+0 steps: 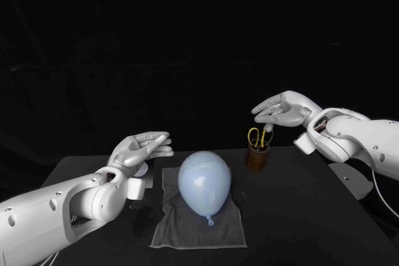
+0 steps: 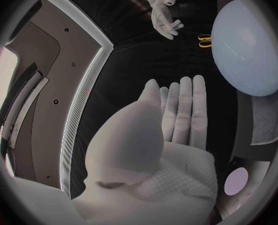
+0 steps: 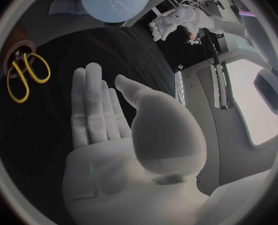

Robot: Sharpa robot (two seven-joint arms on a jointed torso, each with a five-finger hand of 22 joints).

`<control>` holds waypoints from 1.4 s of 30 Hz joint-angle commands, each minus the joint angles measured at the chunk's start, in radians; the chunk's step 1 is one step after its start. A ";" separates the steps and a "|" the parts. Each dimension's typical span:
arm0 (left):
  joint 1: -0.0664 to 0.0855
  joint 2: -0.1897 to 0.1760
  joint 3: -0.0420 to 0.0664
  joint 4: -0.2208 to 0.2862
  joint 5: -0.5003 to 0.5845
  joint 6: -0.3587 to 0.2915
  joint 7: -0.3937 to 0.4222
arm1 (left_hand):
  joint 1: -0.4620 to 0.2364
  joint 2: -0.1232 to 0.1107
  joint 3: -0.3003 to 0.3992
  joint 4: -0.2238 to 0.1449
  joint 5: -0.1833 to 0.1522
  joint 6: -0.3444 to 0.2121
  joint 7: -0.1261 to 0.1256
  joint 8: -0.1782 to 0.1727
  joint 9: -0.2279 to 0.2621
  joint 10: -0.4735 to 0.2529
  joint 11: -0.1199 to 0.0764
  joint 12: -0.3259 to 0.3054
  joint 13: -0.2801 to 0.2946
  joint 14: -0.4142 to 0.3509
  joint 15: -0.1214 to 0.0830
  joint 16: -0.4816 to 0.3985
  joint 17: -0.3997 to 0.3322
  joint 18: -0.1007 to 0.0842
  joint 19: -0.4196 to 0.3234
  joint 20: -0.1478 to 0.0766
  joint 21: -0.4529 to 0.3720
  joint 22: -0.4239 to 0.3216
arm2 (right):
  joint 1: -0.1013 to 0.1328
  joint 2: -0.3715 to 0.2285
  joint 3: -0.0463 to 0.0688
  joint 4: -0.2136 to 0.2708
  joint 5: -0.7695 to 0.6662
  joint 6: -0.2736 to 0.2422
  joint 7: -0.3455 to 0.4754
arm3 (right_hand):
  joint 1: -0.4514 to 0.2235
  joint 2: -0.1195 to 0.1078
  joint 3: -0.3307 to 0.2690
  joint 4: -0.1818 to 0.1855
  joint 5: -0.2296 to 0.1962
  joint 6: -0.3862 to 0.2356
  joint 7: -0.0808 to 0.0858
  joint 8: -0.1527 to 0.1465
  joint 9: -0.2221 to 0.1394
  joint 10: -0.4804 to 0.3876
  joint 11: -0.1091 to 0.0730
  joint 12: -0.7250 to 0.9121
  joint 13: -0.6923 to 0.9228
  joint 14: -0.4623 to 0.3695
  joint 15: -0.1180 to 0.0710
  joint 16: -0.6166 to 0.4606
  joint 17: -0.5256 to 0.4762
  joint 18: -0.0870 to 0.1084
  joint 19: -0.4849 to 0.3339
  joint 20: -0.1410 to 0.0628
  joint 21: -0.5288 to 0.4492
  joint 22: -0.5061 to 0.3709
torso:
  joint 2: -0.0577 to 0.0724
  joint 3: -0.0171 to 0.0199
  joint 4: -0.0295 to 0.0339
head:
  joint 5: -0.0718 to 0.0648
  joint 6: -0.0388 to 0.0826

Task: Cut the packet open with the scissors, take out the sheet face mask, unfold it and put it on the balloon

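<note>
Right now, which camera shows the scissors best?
The right wrist view: the scissors show largest, yellow handles clear. The head view shows them smaller, standing in a brown holder; the left wrist view, a tiny yellow glimpse.

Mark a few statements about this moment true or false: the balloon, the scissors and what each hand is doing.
1. The balloon lies on a grey cloth. True.
2. The scissors lie flat on the table beside the balloon. False: they stand handles-up in a brown holder.
3. The right hand holds the scissors. False: it is above them with its fingers extended, holding nothing.
4. The left hand holds nothing. True.
5. A sheet mask covers the balloon. False: the balloon's surface is bare.
</note>
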 commanded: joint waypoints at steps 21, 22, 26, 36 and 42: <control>0.005 0.001 0.005 -0.025 0.093 0.054 -0.010 | -0.025 -0.004 -0.033 0.007 0.004 0.001 0.020 -0.035 -0.013 0.008 0.014 -0.044 0.001 0.010 0.003 0.044 0.054 0.001 0.009 -0.005 0.030 0.013 | 0.043 0.087 -0.002 -0.248 -0.630 0.011 -0.315 | 0.049 -0.027 -0.199 0.105 -0.050 -0.064 0.015 -0.100 0.019 -0.172 0.024 -0.003 -0.001 0.101 0.031 0.757 0.628 -0.024 0.103 0.017 0.426 0.426 | 0.007 0.0066 0.0017 | -0.079 0.015; 0.005 0.004 0.005 -0.028 0.093 0.053 -0.011 | -0.028 -0.003 -0.035 0.007 0.004 0.000 0.022 -0.036 -0.013 0.007 0.015 -0.045 0.001 0.009 0.004 0.045 0.056 0.001 0.009 -0.005 0.030 0.013 | 0.038 0.097 -0.002 -0.257 -0.639 0.013 -0.313 | 0.070 -0.028 -0.241 0.120 -0.051 -0.085 0.018 -0.116 0.016 -0.200 0.030 -0.007 -0.004 0.098 0.035 0.760 0.624 -0.021 0.089 0.020 0.416 0.411 | 0.008 0.0064 0.0036 | -0.080 0.014; 0.005 0.012 0.005 -0.032 0.094 0.055 -0.015 | -0.033 0.001 -0.037 0.008 0.004 0.000 0.024 -0.038 -0.013 0.007 0.016 -0.047 0.002 0.007 0.005 0.048 0.060 0.001 0.008 -0.004 0.031 0.013 | 0.019 0.130 -0.004 -0.276 -0.658 0.023 -0.304 | 0.163 -0.027 -0.352 0.215 -0.052 -0.117 0.022 -0.142 0.017 -0.264 0.038 -0.004 -0.003 0.085 0.045 0.763 0.599 -0.009 0.050 0.029 0.376 0.363 | 0.009 0.0074 0.0053 | -0.073 0.013; 0.006 0.021 0.005 -0.045 0.094 0.056 -0.020 | -0.032 0.005 -0.036 0.007 0.004 0.000 0.024 -0.038 -0.013 0.008 0.016 -0.047 0.002 0.006 0.005 0.049 0.063 0.001 0.008 -0.003 0.031 0.013 | -0.018 0.169 -0.007 -0.296 -0.679 0.066 -0.294 | 0.245 -0.032 -0.374 0.320 -0.046 -0.133 0.022 -0.154 0.022 -0.286 0.037 -0.003 -0.002 0.057 0.043 0.730 0.525 0.003 0.001 0.029 0.311 0.289 | 0.009 0.0054 0.0055 | -0.082 0.015; 0.006 0.019 0.005 -0.050 0.094 0.051 -0.023 | -0.032 0.006 -0.036 0.007 0.004 0.000 0.024 -0.038 -0.013 0.008 0.016 -0.047 0.002 0.006 0.005 0.049 0.063 0.001 0.008 -0.003 0.031 0.013 | -0.031 0.172 -0.007 -0.300 -0.679 0.090 -0.295 | 0.259 -0.023 -0.367 0.328 -0.038 -0.117 0.024 -0.148 0.027 -0.271 0.039 0.001 -0.001 0.056 0.044 0.732 0.523 0.002 0.004 0.030 0.312 0.293 | 0.009 0.0077 0.0038 | -0.073 0.010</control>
